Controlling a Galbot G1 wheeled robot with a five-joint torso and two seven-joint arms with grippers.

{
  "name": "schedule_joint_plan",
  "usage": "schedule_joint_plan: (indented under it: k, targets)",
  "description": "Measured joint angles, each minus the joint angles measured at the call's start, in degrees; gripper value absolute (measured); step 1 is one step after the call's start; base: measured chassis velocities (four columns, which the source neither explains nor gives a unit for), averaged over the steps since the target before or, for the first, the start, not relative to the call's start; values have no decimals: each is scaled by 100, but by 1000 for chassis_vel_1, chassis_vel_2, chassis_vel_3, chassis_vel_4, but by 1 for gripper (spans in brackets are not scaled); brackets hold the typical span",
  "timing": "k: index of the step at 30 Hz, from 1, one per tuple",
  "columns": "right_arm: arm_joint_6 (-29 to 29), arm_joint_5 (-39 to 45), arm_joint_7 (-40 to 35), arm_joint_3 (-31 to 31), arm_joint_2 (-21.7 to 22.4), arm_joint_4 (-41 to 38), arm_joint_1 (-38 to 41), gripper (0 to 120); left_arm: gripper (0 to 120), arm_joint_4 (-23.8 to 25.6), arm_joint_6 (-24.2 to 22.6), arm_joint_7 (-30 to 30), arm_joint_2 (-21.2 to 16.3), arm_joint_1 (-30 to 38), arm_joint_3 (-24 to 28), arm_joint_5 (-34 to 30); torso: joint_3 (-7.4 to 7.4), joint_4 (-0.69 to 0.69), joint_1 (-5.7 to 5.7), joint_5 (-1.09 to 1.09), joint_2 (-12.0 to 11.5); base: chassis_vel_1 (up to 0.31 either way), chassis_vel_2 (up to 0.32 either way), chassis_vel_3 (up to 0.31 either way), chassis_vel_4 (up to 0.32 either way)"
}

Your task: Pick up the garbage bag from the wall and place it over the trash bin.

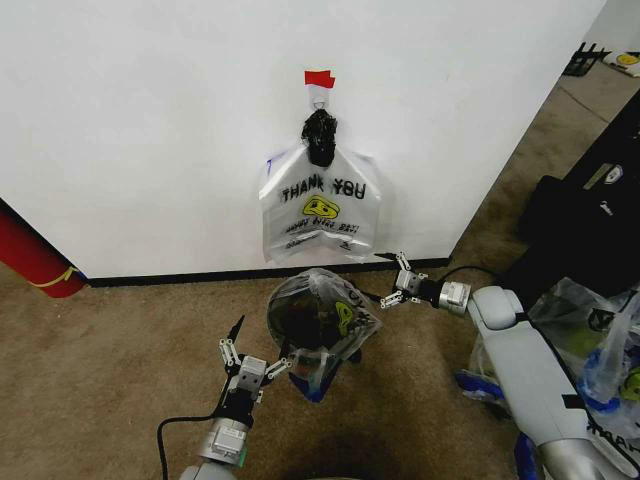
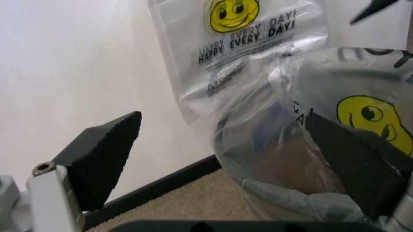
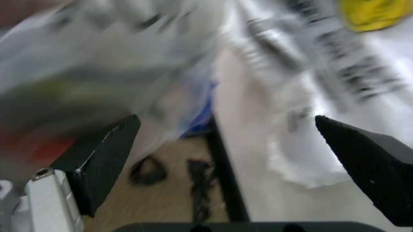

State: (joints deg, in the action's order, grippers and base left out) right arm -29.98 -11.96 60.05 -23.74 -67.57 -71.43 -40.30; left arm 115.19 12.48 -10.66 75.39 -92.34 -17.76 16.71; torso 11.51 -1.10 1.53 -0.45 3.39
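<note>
A translucent white garbage bag (image 1: 320,210) with "THANK YOU" print and a yellow smiley hangs on the wall (image 1: 150,120), under a black knotted bundle (image 1: 320,135) and a red tape strip (image 1: 320,78). Below it the small dark trash bin (image 1: 297,322) stands on the carpet with another smiley bag (image 1: 347,312) draped over its mouth. My left gripper (image 1: 255,355) is open at the bin's near left side, its jaws wide apart in the left wrist view (image 2: 226,159). At the bin's right, my right gripper (image 1: 396,282) is open too, close to the hanging bag's (image 3: 335,63) lower corner.
A large red cylinder (image 1: 35,255) leans at the wall on the far left. Black cases (image 1: 590,215) and more plastic bags (image 1: 590,335) crowd the floor on the right, beside my right arm. A black baseboard (image 1: 180,277) runs along the wall's foot.
</note>
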Motion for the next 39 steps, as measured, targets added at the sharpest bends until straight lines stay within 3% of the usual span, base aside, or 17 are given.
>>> schedule_joint_plan:
  k: [4,11,16,21,34,39]
  targets:
    - [-300,-453,465,-61,7,213,162,100,100,-24,25,-14,0,0,1,0,0,-2,0,0,0,0,0,0,0]
    - [-890,-1281,142,22,-109,481,351,100,100,-89,54,-27,13,29,13,16,0,0,0,0,0,0,0,0,0]
    - [-1600,-2402,-776,175,-279,532,370,100,100,-133,57,-31,17,75,15,20,0,0,0,0,0,0,0,0,0]
    - [-1770,-3138,-1667,277,-351,577,327,100,100,-167,67,-41,21,95,16,21,0,0,0,-2,0,0,0,0,0]
    - [-1749,-3704,-3262,527,-369,766,124,100,100,-204,135,-73,7,100,26,37,0,0,0,-1,0,0,0,0,0]
    - [-1738,-3882,-3613,585,-387,861,104,88,100,-204,141,-90,-8,99,19,39,0,0,0,0,0,0,0,0,0]
